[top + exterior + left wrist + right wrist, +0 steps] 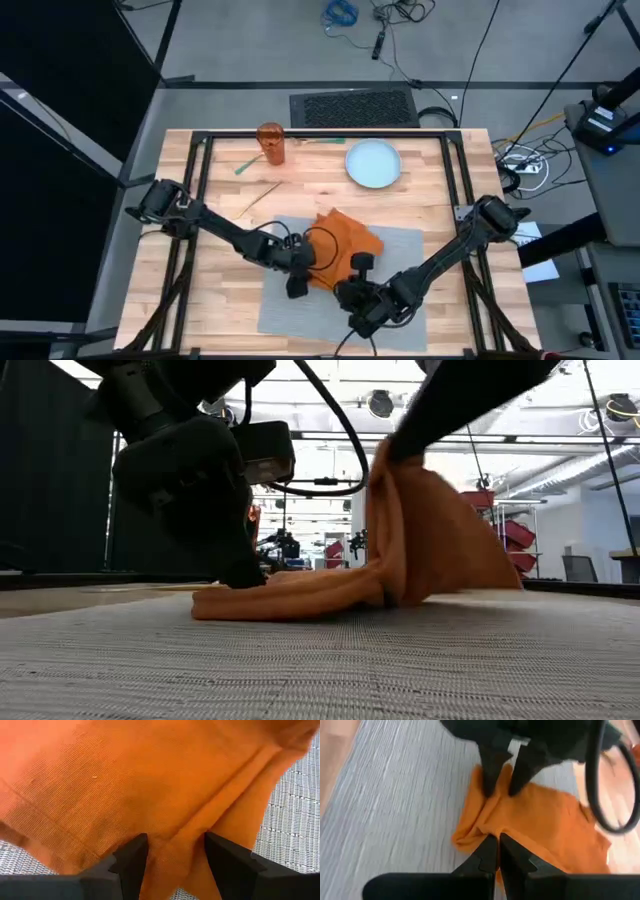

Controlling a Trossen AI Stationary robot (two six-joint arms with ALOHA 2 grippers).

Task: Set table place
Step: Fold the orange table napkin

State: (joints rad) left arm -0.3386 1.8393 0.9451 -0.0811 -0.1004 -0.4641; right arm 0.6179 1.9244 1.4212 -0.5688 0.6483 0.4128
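Note:
The orange napkin (345, 238) lies crumpled on the grey placemat (405, 250) on the wooden table (440, 180). My left gripper (175, 855) stands open at the napkin's near left end (225, 605), its fingers pointing down on either side of a raised fold. My right gripper (498, 847) is shut on the napkin just to the right of it and holds part of the cloth up in a peak (392, 470). In the low view the cloth hides the right fingers. My left gripper comes from above, its two fingertips (132, 857) down on the napkin, with a raised fold (172, 845) between them and not pinched. That end of the napkin lies flat on the placemat. My right gripper pinches a bunched fold (495, 832) of the napkin between its shut fingers, coming slanting from the table's right. The held part stands lifted in a peak, and the cloth slopes down from it onto the placemat.
A pale round plate (373, 163) and an orange glass (271, 143) stand near the far edge. A green utensil (245, 168) and a thin stick (265, 195) lie on the wood to the left. The black frame (200, 180) runs around the tabletop.

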